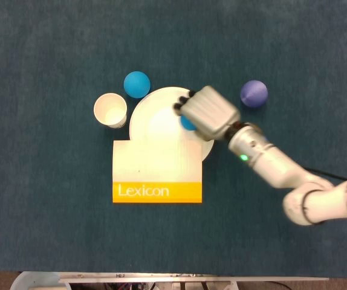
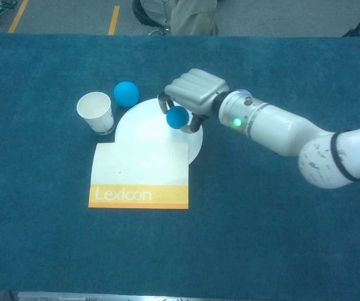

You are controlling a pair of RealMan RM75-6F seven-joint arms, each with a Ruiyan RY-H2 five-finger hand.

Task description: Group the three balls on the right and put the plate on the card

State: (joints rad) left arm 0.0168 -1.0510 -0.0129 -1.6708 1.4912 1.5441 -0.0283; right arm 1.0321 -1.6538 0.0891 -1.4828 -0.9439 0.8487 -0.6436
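My right hand (image 1: 205,112) hangs over the right part of the white plate (image 1: 155,118) and holds a blue ball (image 2: 177,116) between its dark fingertips; in the head view only a sliver of this ball (image 1: 188,123) shows under the hand. A second blue ball (image 1: 136,84) rests on the cloth at the plate's upper left rim. A purple ball (image 1: 253,93) lies to the right of the hand. The white card (image 1: 155,166) with a yellow "Lexicon" band covers the plate's lower part. My left hand is out of sight.
A white paper cup (image 1: 110,110) stands upright left of the plate, close to the loose blue ball. The blue cloth covers the whole table (image 1: 294,48). In the chest view the purple ball (image 2: 243,93) barely peeks out behind my right wrist.
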